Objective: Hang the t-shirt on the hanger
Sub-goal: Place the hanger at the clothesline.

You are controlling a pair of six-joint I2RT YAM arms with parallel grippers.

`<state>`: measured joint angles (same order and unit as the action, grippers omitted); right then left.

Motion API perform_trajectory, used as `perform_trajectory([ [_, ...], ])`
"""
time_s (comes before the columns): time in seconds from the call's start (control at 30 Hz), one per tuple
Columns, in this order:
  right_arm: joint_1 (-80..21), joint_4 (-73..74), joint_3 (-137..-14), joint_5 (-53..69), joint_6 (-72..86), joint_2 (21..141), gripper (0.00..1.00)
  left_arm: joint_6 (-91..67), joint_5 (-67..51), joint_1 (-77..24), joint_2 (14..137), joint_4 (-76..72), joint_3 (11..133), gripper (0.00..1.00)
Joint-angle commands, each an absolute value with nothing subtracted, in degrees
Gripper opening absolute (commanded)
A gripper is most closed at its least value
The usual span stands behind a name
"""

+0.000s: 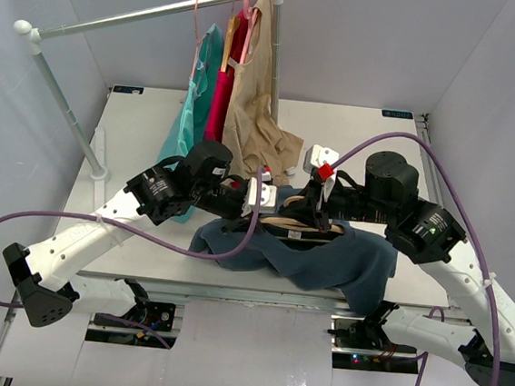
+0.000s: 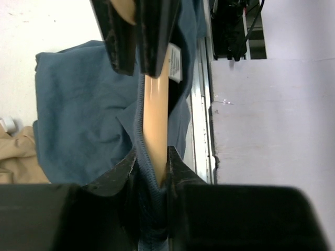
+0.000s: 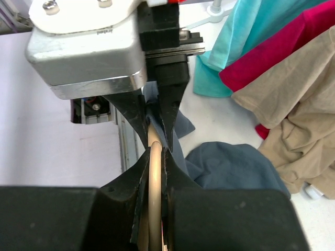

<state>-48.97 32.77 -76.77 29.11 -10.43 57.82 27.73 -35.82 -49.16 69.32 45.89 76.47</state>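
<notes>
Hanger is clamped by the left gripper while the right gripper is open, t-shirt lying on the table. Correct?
No. The right gripper is shut on the hanger too, as the right wrist view shows. The left gripper does clamp it, but the t-shirt is held up off the table.

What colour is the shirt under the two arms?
Plain dark slate blue; the t-shirt shows best in the left wrist view.

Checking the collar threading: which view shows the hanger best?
Top external: the hanger shows its wooden span against the t-shirt. Left wrist shows only one wooden arm; right wrist only its hook.
</notes>
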Motion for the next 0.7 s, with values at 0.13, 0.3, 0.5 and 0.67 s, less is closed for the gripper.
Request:
perform_trajectory([
  [0.13,-49.0,26.8,-76.9,29.2,-9.8,56.2,0.08,25.7,-38.1,-49.6,66.1,42.0,75.0,0.0],
  [0.3,-49.0,25.9,-76.6,24.4,-7.5,55.1,0.24,22.6,-37.1,-49.6,62.0,38.9,72.0,0.0],
  [0.5,-49.0,24.2,-75.8,12.1,-3.7,49.9,0.73,16.4,-32.6,-49.6,55.0,41.8,65.8,0.0],
  [0.67,-49.0,21.4,-73.9,5.4,-2.0,42.3,0.83,12.2,-23.3,-49.6,45.5,42.4,64.0,0.0],
])
